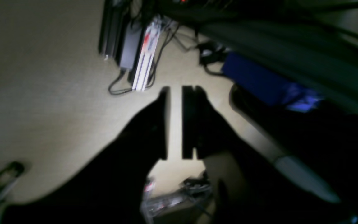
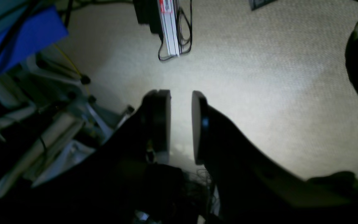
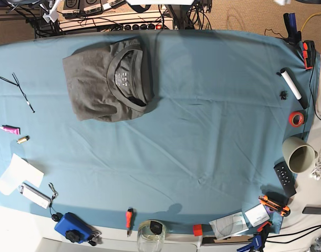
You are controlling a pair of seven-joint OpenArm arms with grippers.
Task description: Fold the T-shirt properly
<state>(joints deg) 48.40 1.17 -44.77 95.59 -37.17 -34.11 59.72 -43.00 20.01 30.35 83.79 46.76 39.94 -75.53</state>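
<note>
Beige carpet is filling both my wrist views, with cables and a pale rail lying on the floor (image 2: pixel 259 77), so both my arms are hanging off the desk and only the claw tips are showing at the top edge of the base view. The desk (image 3: pixel 213 131) is wearing a teal cloth, with small tools scattered along its edges.

The shirt (image 3: pixel 94 86) is lying near the far edge of the desk, toward the far left corner as the base view frames it. It is looking like a compact folded bundle, collar (image 3: pixel 130 79) facing up with the label showing inside the neck, sleeves tucked out of sight. The outline is a little uneven and the right side by the collar is bulging.

My left claw (image 1: pixel 175 121) is standing with a narrow gap between its fingers and nothing in it. My right claw (image 2: pixel 181 124) is standing a bit wider apart, also empty.

I am judging the folding as finished, or nearly so, and myself as parked clear of the desk. If anything is left, the next move is calling for bringing an arm over the far edge and tidying that bulging side without dragging the cloth beneath.
</note>
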